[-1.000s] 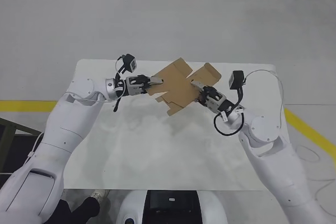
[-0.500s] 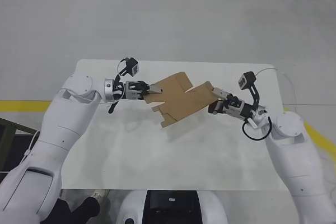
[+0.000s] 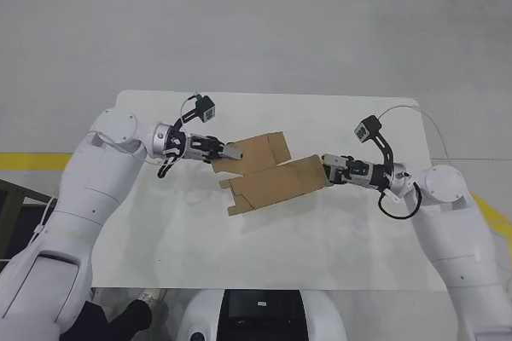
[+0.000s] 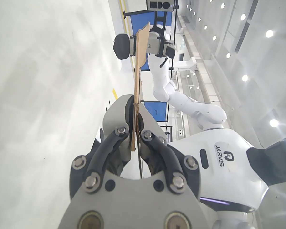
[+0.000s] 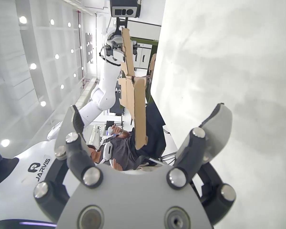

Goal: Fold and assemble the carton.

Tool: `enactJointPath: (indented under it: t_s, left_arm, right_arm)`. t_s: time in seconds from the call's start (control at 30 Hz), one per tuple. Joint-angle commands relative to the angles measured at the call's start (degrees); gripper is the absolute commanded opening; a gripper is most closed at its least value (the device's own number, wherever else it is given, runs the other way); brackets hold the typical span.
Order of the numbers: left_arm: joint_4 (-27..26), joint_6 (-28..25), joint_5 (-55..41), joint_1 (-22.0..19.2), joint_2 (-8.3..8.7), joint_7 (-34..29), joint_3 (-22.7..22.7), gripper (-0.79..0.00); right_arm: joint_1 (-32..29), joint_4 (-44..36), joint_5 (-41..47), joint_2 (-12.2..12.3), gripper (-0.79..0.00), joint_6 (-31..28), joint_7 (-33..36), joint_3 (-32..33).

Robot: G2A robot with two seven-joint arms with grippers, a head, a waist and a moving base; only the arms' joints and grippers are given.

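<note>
The table (image 3: 239,247) is white and rectangular with rounded corners. Its matt top is mottled with faint grey clouding, and in the left wrist view (image 4: 38,72) and the right wrist view (image 5: 228,48) it shows a few tiny dark specks. It stands on a pale grey floor (image 3: 256,43). A yellow line (image 3: 26,160) painted on the floor meets the table's left edge and shows again past its right edge. The carton (image 3: 282,179) hangs above the middle of the far half, apart from the top, with its soft shadow on the surface beneath.

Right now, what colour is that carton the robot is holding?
The carton is plain brown cardboard with no pattern, and it shows best in the top view.
</note>
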Motion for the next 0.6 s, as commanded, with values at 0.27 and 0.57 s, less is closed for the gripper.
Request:
enactJointPath:
  t_s: [0.27,0.57]
  left_arm:
    - [0.4,-0.6,-0.7,0.0,-0.15,0.7,-0.1,-0.785]
    - [-3.5,1.7,0.6,2.5,0.47,3.2,-1.2,-0.785]
  right_arm:
    - [0.0,0.0,0.0,0.0,0.000,0.0,-0.1,0.0]
    - [0.1,-0.7,0.3,0.0,0.000,-1.6,4.3,-1.6]
